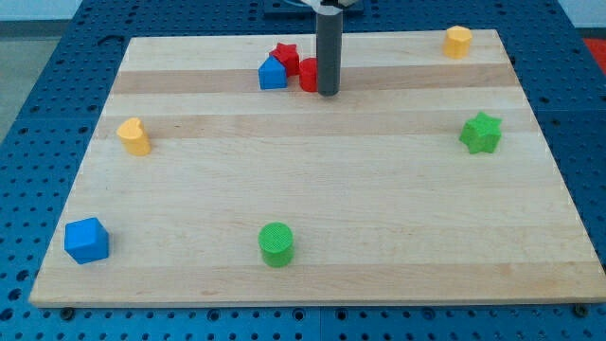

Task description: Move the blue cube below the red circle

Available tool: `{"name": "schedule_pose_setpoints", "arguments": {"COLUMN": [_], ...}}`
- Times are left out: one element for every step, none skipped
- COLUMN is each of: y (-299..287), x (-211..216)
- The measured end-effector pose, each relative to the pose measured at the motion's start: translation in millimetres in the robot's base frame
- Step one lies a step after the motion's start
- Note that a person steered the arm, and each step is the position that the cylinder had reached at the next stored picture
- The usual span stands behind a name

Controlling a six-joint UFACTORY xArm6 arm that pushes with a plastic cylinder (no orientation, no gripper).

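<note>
The blue cube (pixel 86 240) sits near the board's bottom left corner. The red circle (pixel 308 75) is near the view's top centre, partly hidden behind my dark rod. My tip (pixel 328 93) rests on the board right against the red circle's right side. The tip is far from the blue cube, up and to the right of it. A red star (pixel 286 55) and a second blue block (pixel 273 74) crowd the red circle's left side.
A yellow heart (pixel 134 136) lies at the left. A green cylinder (pixel 276 244) sits at the bottom centre. A green star (pixel 481 133) is at the right and a yellow hexagon (pixel 458 41) at the top right. The wooden board (pixel 312 189) rests on a blue perforated table.
</note>
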State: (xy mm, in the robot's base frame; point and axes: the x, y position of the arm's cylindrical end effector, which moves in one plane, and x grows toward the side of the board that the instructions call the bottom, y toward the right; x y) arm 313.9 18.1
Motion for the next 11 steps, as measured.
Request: {"name": "schedule_pose_setpoints", "arguments": {"y": [0,0,18,15,-24,-50,-78,-104,-150,-167,-247], "x": [-15,-27,-15,41,96,166,214,253,304,305,302]}}
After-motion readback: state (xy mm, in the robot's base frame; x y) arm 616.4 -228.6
